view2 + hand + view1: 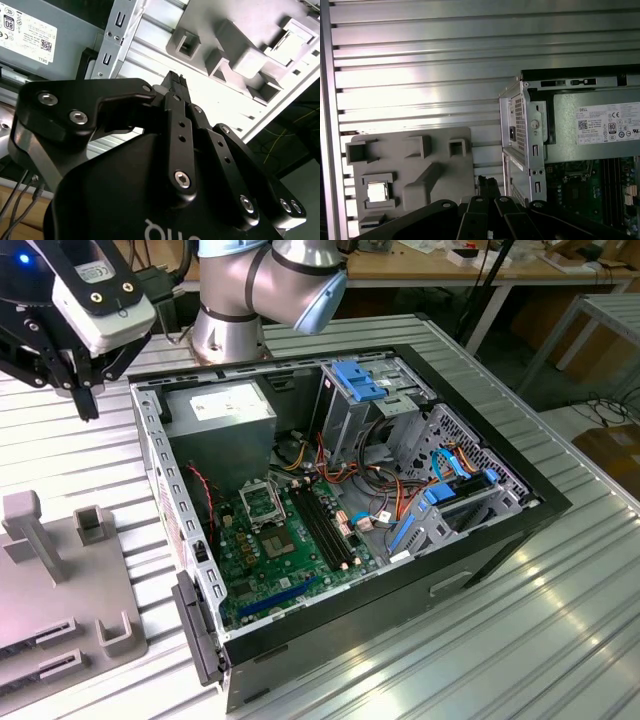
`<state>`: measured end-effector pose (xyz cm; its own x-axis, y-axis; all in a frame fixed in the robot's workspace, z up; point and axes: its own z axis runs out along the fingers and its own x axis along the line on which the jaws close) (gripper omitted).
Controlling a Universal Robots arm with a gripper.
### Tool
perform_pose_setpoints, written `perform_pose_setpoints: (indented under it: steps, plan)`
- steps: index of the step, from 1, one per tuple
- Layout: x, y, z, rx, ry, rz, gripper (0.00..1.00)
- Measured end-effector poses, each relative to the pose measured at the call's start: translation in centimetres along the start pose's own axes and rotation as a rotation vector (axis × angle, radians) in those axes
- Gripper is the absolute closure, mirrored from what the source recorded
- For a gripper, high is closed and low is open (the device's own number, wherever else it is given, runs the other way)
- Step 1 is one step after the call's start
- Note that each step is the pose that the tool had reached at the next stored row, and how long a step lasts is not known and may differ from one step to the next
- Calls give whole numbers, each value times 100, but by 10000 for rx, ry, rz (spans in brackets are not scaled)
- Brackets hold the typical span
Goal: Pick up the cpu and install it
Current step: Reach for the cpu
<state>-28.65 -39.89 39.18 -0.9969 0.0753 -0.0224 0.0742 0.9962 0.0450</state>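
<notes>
One cpu (376, 192) in grey fixture (454, 176), apart from end effector (488, 183).

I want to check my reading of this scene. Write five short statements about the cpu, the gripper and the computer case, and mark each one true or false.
1. The cpu lies in a recess of the grey fixture, outside the computer case. True.
2. The gripper holds the cpu. False: it is shut on nothing, and the cpu lies apart from it.
3. The case is open and its motherboard shows. True.
4. The power supply lies on the fixture. False: it sits inside the case.
5. The gripper hangs inside the case. False: it is outside the case, towards the exterior view's left.
</notes>
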Motion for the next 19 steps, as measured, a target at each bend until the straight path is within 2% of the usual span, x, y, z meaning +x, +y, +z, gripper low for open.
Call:
perform_pose_setpoints:
  steps: [19]
  plan:
    - [131, -10, -1, 0, 2, 0, 89]
